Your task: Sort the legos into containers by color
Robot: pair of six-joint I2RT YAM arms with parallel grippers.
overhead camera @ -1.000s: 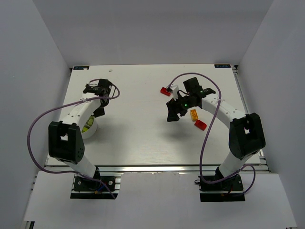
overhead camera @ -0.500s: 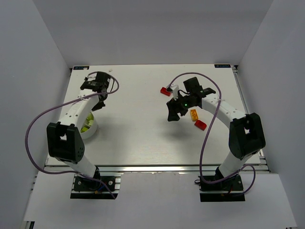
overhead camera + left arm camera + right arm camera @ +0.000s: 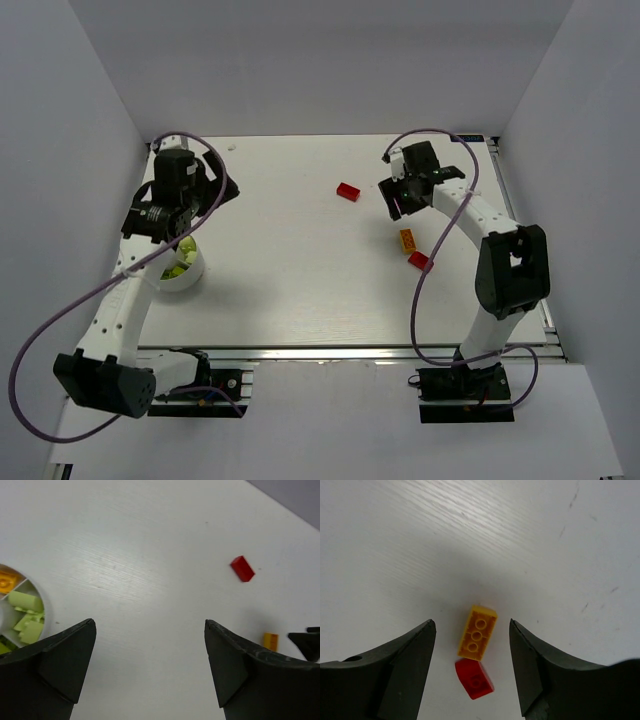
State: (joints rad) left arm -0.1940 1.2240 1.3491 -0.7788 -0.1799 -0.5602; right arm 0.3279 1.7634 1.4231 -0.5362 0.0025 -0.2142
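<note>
The white divided dish (image 3: 196,277) sits at the left; in the left wrist view its rim (image 3: 44,611) shows lime green legos (image 3: 26,616) and an orange one (image 3: 7,580) in separate compartments. My left gripper (image 3: 186,208) (image 3: 150,630) hangs open and empty just beyond the dish. A red lego (image 3: 348,191) (image 3: 242,568) lies mid-table. An orange lego (image 3: 408,240) (image 3: 477,631) lies underside up, with a second red lego (image 3: 418,261) (image 3: 474,679) touching its near end. My right gripper (image 3: 397,200) (image 3: 472,630) is open above that pair, the orange lego framed between its jaws.
White walls enclose the table on three sides. The left arm's purple cable (image 3: 60,330) loops out over the left edge. In the left wrist view, the right gripper's tip (image 3: 305,644) shows beside the orange lego (image 3: 270,640).
My left gripper rose and moved away from the dish toward the far side of the table and now stands wide open. My right gripper moved from mid-table toward the far right, leaving the red lego uncovered.
</note>
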